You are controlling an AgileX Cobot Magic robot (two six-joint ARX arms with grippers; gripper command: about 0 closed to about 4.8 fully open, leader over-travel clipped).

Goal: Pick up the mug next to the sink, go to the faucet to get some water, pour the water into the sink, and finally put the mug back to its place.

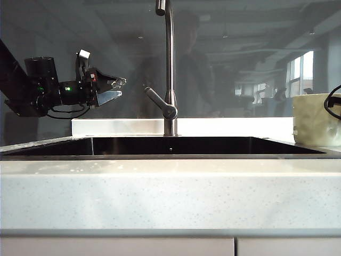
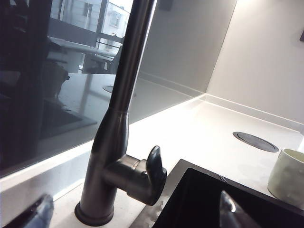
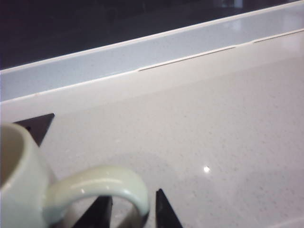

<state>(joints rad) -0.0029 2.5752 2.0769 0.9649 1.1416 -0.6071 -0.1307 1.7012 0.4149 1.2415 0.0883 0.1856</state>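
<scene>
Exterior view: a pale speckled table [image 1: 170, 197] fills the lower half, with the dark sink [image 1: 170, 145] recessed into it. The faucet [image 1: 169, 69] rises upright from behind the sink's middle, its lever angled up and to the left near the base. The left gripper [image 1: 118, 88] hangs in the air to the left of the faucet, above the sink's left end, pointing toward the lever but apart from it; its fingers stand spread. At the far right edge the mug [image 1: 315, 119] stands upright on the table just beside the sink's right end. A dark loop of cable shows at the mug's right side; the right gripper itself is not clearly seen here.

Left wrist view: the faucet [image 2: 121, 114] stands close, its lever [image 2: 153, 173] facing the camera. Two fingertips [image 2: 230, 211] sit far apart at the frame's lower corners, empty. The sink [image 2: 209, 204] lies below, and the mug [image 2: 289, 178] stands on the table beyond it. A round dark disc [image 2: 255, 141] is set into the table farther off.

Right wrist view: the mug [image 3: 28, 185] sits on the table [image 3: 213, 142], its loop handle [image 3: 102, 190] toward the camera. The right gripper [image 3: 133, 213] has a dark fingertip on each side of the handle's end, slightly apart; whether they pinch the handle cannot be told.
</scene>
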